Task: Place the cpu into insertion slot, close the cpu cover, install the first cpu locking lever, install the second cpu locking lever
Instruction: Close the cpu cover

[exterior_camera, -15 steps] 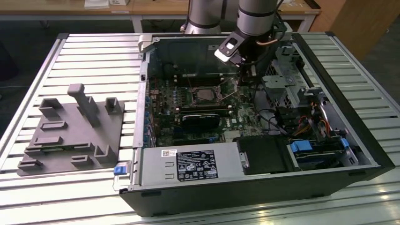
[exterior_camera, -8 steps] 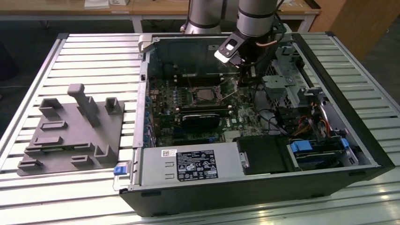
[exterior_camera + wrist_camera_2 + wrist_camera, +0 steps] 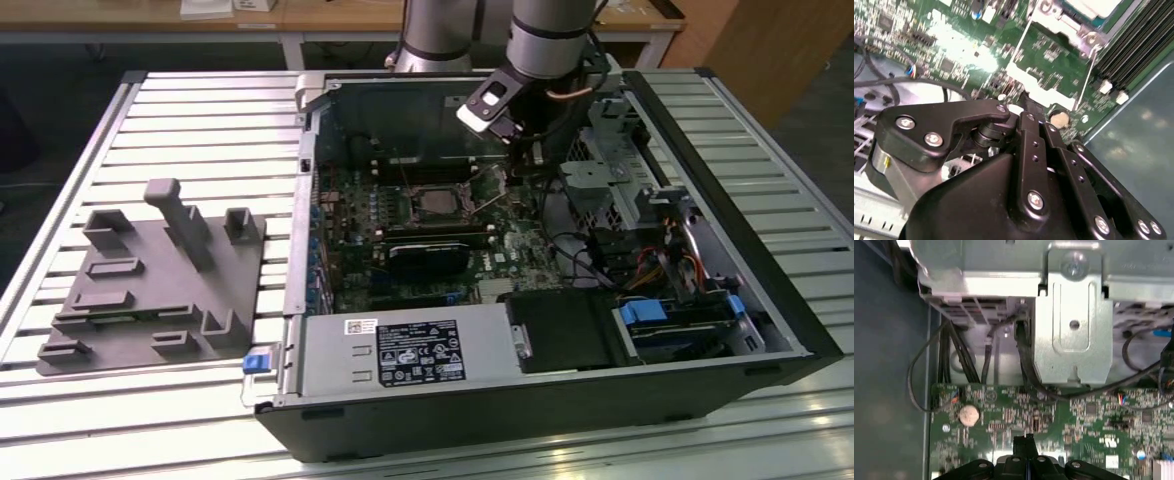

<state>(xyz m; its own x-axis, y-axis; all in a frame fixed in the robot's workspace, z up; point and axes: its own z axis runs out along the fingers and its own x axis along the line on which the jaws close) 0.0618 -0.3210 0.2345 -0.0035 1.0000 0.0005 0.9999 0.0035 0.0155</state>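
The black tool (image 3: 1027, 444), closed narrow and empty, probably for pushing, hung near the metal-rimmed square insertion slot (image 3: 402, 206). The flat silvery-grey cpu (image 3: 437, 204) sat inside.

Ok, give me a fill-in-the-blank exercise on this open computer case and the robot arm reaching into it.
1. The grey fixture lies on the exterior view's ____ of the computer case.
2. The motherboard is coloured ____.
3. The gripper hangs to the exterior view's ____ of the cpu.
Missing words: left; green; right.
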